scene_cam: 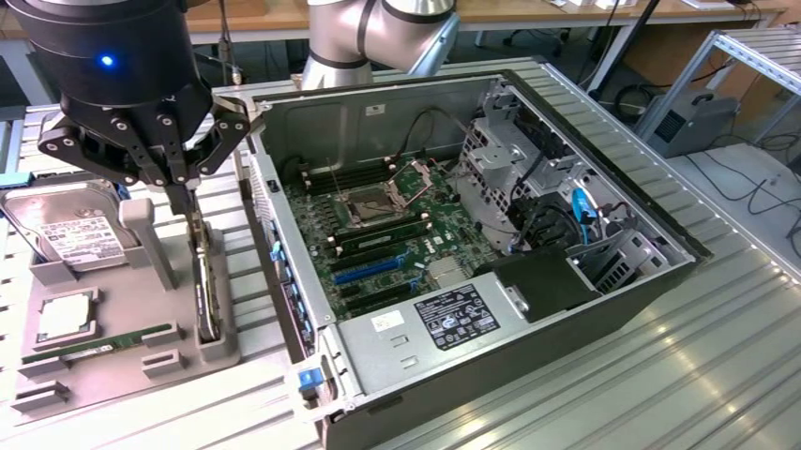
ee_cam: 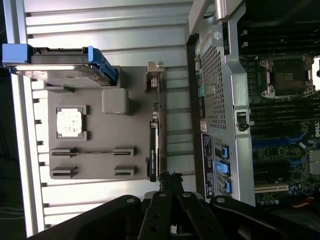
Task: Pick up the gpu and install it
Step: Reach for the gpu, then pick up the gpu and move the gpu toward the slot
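The gpu (scene_cam: 206,286) stands on its long edge in a slot of the grey holder (scene_cam: 126,380) at the exterior view's left, a thin dark card beside the open computer case (scene_cam: 526,309). In the wrist view the gpu (ee_cam: 154,150) shows edge-on, with its silver bracket (ee_cam: 155,75) at the far end. My gripper (scene_cam: 188,199) hangs just above the card's end farthest from the bracket. Its fingers are shut together and I see nothing between them. The fingertips (ee_cam: 169,181) sit next to the card's near end.
On the same holder (ee_cam: 90,165) lie a hard drive (scene_cam: 75,234), a CPU (scene_cam: 63,321) and a green memory stick (scene_cam: 100,344). Inside the case lies the motherboard (scene_cam: 375,244) with blue expansion slots (scene_cam: 367,271). The case's side wall (scene_cam: 269,234) rises close to the gpu.
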You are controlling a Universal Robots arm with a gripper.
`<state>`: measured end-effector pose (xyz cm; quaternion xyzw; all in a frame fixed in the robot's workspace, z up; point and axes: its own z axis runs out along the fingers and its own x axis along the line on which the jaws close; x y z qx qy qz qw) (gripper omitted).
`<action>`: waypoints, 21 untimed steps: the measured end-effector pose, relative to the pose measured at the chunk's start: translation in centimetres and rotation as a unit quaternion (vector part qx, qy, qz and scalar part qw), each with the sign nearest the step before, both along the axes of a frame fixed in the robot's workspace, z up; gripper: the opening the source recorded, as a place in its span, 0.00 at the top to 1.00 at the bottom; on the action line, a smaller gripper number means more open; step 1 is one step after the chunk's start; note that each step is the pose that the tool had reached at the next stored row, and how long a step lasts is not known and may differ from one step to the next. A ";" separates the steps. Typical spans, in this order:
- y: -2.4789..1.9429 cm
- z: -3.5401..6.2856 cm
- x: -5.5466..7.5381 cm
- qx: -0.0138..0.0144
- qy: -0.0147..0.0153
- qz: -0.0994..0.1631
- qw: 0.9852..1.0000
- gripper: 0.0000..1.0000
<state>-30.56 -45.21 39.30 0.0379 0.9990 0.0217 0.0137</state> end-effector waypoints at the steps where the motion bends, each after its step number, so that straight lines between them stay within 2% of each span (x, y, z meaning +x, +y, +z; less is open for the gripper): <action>1: 0.00 0.00 0.0 0.000 0.000 0.000 1.000 0.89; 11: 0.00 0.00 0.0 0.000 0.000 0.000 1.000 0.89; 14: 0.00 0.00 0.0 0.000 0.000 0.000 1.000 0.70; 15: 0.00 0.00 0.0 0.000 0.000 0.000 1.000 0.70; 17: 0.00 0.00 0.0 0.000 0.000 0.000 1.000 0.58; 18: 0.00 0.00 0.0 0.000 0.000 0.000 1.000 0.58; 19: 0.00 0.00 0.0 0.000 0.000 0.000 1.000 0.52; 21: 0.00 0.00 0.0 0.000 0.000 0.000 1.000 0.52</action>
